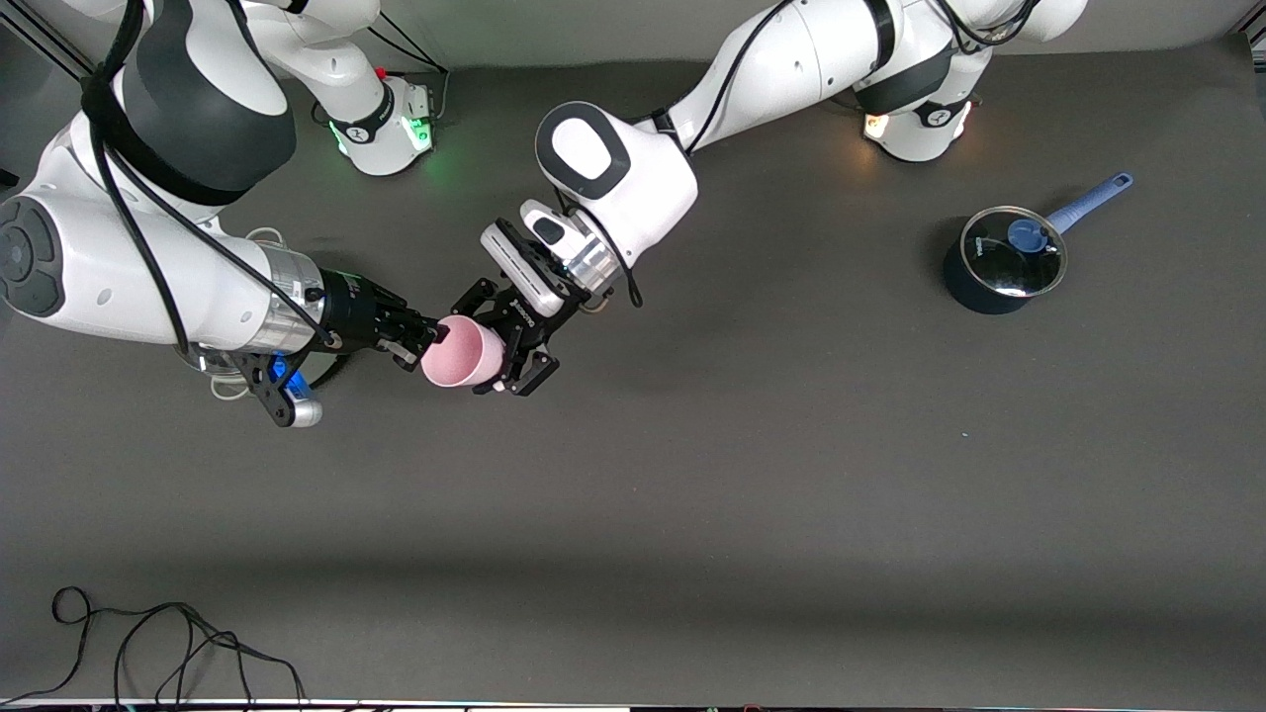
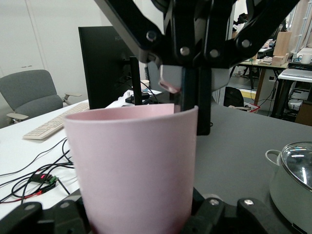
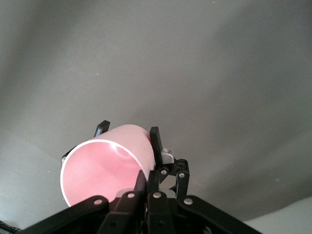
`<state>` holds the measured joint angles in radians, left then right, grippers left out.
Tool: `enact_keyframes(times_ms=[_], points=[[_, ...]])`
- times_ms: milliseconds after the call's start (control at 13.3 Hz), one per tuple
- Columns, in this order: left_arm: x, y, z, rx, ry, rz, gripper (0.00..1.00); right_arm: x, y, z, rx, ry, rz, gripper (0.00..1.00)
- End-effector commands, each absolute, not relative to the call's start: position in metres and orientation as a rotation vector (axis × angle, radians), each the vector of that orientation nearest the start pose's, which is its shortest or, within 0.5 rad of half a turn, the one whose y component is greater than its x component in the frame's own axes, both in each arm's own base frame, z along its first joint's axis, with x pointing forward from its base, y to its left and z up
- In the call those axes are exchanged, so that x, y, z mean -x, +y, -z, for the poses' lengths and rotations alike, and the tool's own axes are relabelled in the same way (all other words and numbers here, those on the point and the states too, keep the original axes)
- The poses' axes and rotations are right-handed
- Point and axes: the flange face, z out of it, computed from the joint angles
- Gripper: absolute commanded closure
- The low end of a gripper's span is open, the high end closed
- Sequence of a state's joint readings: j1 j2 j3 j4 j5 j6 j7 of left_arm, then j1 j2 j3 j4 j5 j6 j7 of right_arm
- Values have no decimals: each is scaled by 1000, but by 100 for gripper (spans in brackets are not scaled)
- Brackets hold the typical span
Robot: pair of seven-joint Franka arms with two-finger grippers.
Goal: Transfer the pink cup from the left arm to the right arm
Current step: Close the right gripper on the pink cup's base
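Handover in mid-air: the left tool (image 1: 516, 348) grips the pink cup (image 1: 461, 353) over the counter (image 1: 752, 475).
The right tool (image 1: 427, 339) pinches the cup's rim; next, I judge, the left must let go.

This is a robotics lab set in an office room. Two white robot arms stand on a dark grey matte bench (image 1: 791, 494). Nearby are a black computer monitor (image 2: 105, 63), a beige keyboard (image 2: 44, 129), a grey upholstered office chair (image 2: 29, 95) and cluttered work desks (image 2: 292, 73).
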<state>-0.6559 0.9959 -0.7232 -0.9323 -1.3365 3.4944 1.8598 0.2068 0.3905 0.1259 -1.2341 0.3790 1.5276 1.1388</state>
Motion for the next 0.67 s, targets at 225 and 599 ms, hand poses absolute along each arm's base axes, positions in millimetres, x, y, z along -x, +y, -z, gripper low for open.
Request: enact_keyframes(times_ms=[225, 599], points=[[-492, -604, -421, -1947, -897, -1475, 0, -625, 240, -563, 2585, 1142, -474, 100], [-494, -602, -420, -1954, -870, -1462, 0, -638, 222, -563, 2628, 1184, -340, 100]])
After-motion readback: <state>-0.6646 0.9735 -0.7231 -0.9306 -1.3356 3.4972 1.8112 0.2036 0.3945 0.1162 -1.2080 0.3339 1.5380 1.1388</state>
